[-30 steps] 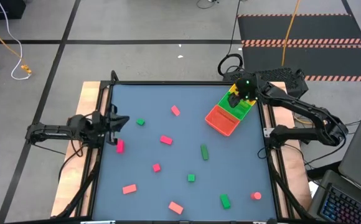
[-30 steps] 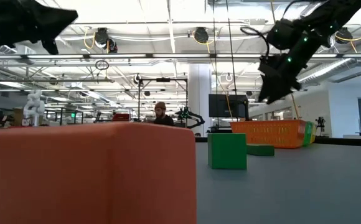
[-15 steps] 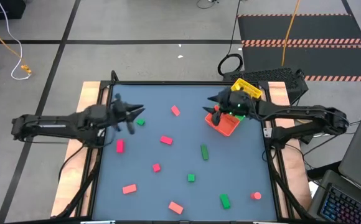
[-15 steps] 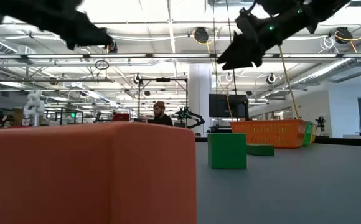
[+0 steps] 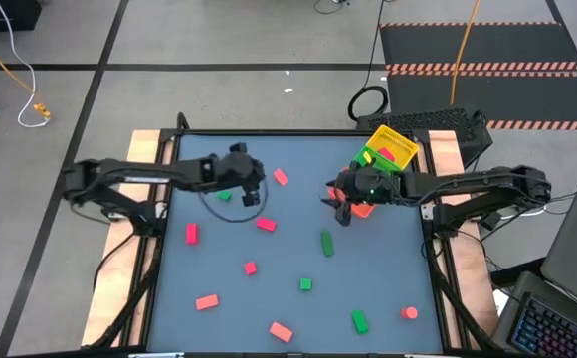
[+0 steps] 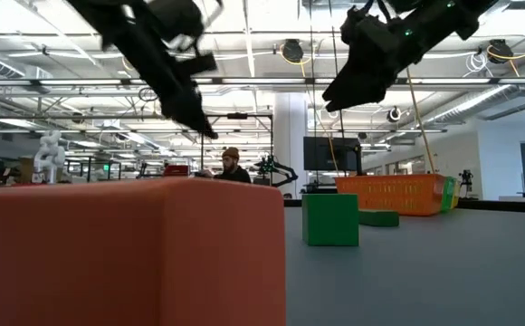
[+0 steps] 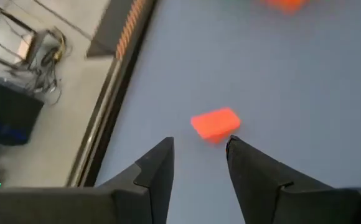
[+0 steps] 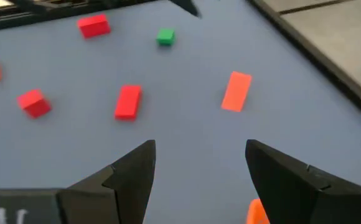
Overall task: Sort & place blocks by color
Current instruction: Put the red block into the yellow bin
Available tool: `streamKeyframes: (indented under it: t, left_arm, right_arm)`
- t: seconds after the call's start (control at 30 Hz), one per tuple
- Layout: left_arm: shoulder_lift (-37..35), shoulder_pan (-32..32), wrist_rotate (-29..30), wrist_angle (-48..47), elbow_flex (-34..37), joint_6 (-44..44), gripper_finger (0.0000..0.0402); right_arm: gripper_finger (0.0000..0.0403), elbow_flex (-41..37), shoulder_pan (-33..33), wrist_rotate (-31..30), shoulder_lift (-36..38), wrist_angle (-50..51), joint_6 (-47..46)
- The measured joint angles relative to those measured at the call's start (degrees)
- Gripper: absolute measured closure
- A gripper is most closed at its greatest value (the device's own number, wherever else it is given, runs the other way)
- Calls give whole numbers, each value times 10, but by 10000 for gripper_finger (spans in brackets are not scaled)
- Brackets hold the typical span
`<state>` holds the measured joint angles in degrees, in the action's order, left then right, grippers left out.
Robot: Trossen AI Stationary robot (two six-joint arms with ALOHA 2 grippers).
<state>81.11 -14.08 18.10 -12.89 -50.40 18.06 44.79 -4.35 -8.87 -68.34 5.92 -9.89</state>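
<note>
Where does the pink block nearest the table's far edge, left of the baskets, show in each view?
High view: the pink block lies in the upper middle, near the far table edge.
Low view: not to be found; a large red block fills the front.
Left wrist view: centre, just ahead of the open left gripper.
Right wrist view: right of centre, beyond the open right gripper.
Shared landmark: the far table edge.

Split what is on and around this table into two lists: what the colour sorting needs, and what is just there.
For the job:
- red and pink blocks
- green blocks
- three baskets
- left gripper
- right gripper

Just there:
- laptop
- yellow cable
- black cable coil
- person
</note>
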Motion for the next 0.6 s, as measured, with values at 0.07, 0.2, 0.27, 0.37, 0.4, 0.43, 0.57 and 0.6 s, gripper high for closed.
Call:
streamKeyframes:
  t: [0.07, 0.2, 0.27, 0.37, 0.4, 0.43, 0.57, 0.6]
  left_arm:
    - [39, -10, 1, -41, -27, 15, 248]
    - [100, -33, -27, -90, -89, -10, 247]
    - [125, -45, -75, -121, -120, -34, 247]
    - [152, -51, -153, -216, -160, -47, 247]
    - [156, -48, -174, -246, -170, -48, 247]
    - [158, -41, -187, -271, -176, -52, 247]
    - [148, 9, -198, -304, -178, -58, 247]
    - [146, 26, -197, -304, -174, -58, 247]
  right_arm:
    - [161, 0, 14, 0, 3, 26, -16]
    - [161, -10, 44, 0, 3, 29, -31]
    - [161, -19, 60, 0, 3, 23, -33]
    - [161, -35, 77, 0, 3, 22, -44]
    - [161, -39, 83, -1, 3, 21, -45]
    - [161, -45, 89, -1, 3, 21, -45]
    - [161, -67, 104, -1, 3, 13, -50]
    - [161, -73, 106, -1, 3, 6, -53]
